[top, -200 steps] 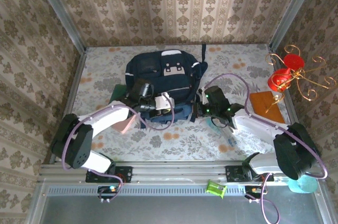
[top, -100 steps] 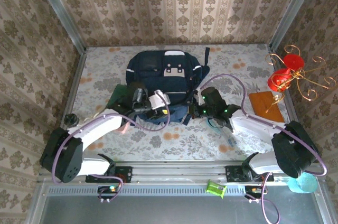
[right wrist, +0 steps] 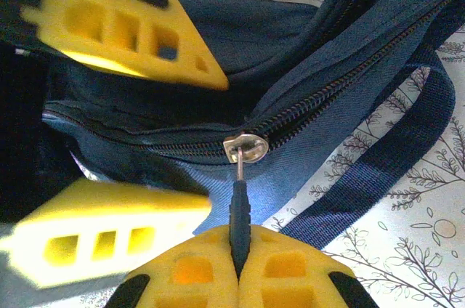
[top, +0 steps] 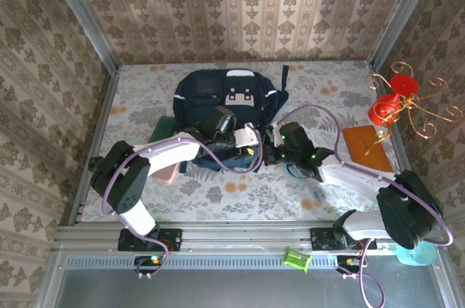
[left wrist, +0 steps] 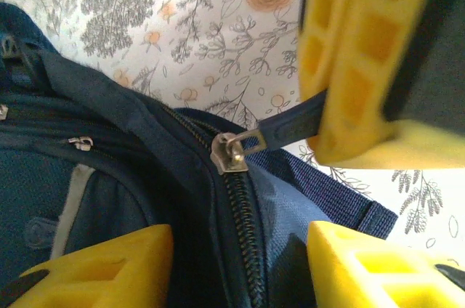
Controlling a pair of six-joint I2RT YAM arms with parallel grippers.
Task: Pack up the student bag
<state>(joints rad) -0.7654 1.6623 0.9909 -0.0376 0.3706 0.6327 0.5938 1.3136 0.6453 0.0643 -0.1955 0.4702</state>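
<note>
dark navy student bag [top: 218, 94], white table cover [top: 341, 104] with orange-grey flowers.

Near edge of the student bag [top: 207, 94] is hidden.

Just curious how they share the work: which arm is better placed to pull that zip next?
Right, most likely. The right gripper is shut on the zip pull of the student bag, ready to drag it along. The left gripper stands open over the bag, gripping nothing.
</note>
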